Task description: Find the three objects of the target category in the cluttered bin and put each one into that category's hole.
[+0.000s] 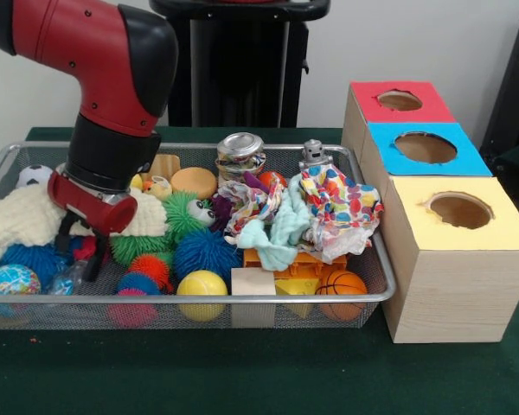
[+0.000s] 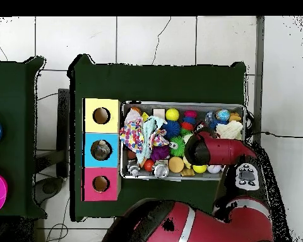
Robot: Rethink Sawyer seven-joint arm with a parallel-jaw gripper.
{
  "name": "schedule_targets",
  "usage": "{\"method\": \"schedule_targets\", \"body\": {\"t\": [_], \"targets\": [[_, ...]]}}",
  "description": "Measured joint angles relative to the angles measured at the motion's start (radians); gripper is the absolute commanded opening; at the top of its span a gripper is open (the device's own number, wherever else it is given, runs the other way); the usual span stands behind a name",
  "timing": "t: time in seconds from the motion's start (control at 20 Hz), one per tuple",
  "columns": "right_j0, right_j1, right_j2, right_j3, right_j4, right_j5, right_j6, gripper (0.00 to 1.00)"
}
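hand (image 1: 80, 252) – low in the wire bin (image 1: 363, 186), grip state unclear | holes in red, blue, yellow boxes (image 1: 454, 259) – something visible in the blue one; at least one target apparently sorted

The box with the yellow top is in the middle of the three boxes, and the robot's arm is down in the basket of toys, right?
Not quite. The front view shows the blue-topped box in the middle; the yellow-topped box sits at the near end. The arm is down in the basket.
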Motion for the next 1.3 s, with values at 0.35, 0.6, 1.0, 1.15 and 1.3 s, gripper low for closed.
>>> {"method": "schedule_targets", "body": {"t": [0.35,0.6,1.0,1.15,1.3], "targets": [[-0.004,-0.003,0.000,0.000,0.000,0.000,0.000,1.00],[-0.008,-0.001,0.000,0.000,0.000,0.000,0.000,1.00],[-0.011,0.016,-0.002,-0.001,0.000,-0.025,0.000,1.00],[-0.016,0.026,-0.003,-0.002,0.000,-0.040,0.000,1.00],[-0.022,0.033,-0.003,-0.002,0.000,-0.064,0.000,1.00]]}}
